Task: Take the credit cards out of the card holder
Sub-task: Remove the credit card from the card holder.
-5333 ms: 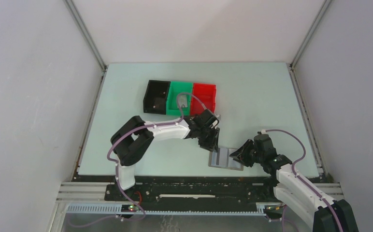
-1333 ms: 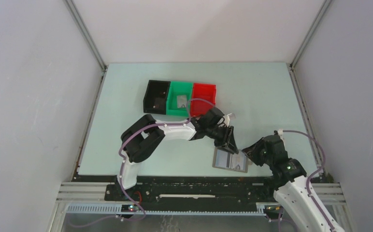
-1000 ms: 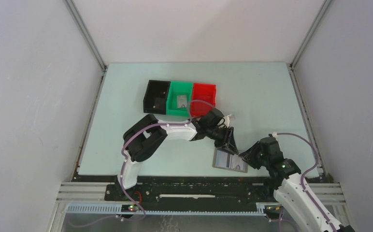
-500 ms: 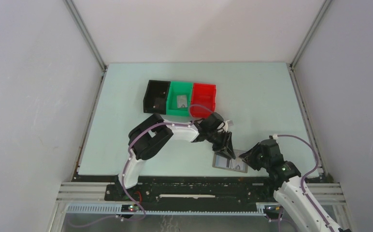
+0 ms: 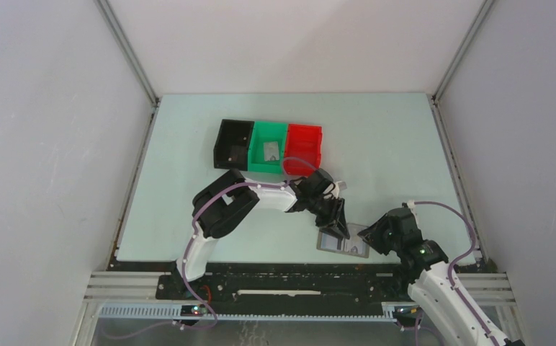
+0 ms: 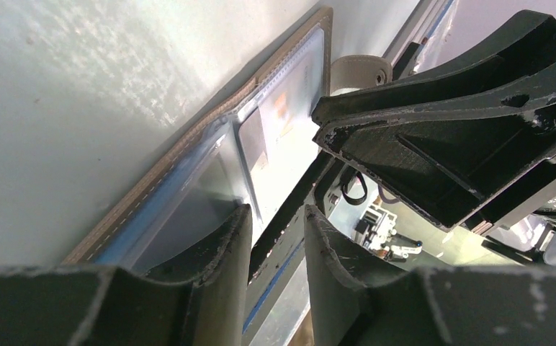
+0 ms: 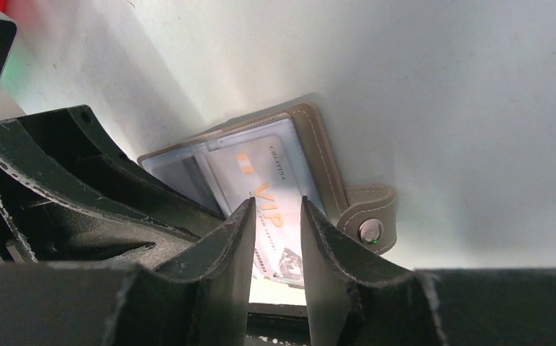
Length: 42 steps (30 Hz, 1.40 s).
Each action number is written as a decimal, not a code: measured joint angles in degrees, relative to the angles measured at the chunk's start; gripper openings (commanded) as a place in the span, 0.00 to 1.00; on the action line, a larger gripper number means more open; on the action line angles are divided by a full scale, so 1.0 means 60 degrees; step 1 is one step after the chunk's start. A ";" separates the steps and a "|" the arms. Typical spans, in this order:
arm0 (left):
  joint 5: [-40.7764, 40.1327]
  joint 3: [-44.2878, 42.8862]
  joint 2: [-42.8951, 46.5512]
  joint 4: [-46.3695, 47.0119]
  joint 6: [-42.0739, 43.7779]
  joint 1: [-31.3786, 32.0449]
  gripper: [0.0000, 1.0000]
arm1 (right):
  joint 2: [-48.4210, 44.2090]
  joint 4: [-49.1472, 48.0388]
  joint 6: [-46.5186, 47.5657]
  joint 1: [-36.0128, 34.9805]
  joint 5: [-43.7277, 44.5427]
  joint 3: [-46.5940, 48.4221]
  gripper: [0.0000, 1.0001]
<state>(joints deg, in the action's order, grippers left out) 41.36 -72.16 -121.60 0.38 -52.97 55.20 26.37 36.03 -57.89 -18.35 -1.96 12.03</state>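
Right wrist | right claw (image 7: 277, 202) narrowly parted over card holder (image 7: 312, 140) | left claw (image 6: 276, 210) grip unclear

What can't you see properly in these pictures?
1. Top view: the left gripper and right gripper cover part of the card holder; what's in it is too small to see.
2. Right wrist view: the left gripper hides the holder's other half; the right fingers hide the VIP card's lower edge.
3. Both wrist views: whether either gripper pinches anything.
4. Top view: the grey thing in the green bin is too small to name.
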 measured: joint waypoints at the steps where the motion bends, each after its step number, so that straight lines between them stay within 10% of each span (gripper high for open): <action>1: 0.0004 -0.0004 0.0000 -0.0015 0.0000 0.0000 0.38 | -0.0011 0.0022 0.0004 0.0000 0.0015 -0.0004 0.38; 27: 0.0095 -0.0007 -0.0004 -0.0084 -0.0004 -0.0036 0.36 | 0.1198 -0.0466 -0.0331 -0.1173 0.0517 0.0284 0.37; 42: 0.0066 -0.0007 -0.0004 -0.0084 -0.0015 -0.0073 0.00 | 0.0863 -0.0616 -0.0718 -0.1202 0.0488 0.0055 0.37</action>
<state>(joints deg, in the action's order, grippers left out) 41.76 -72.20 -121.62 -0.12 -53.06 54.76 31.55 32.34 -62.19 -25.56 0.97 12.36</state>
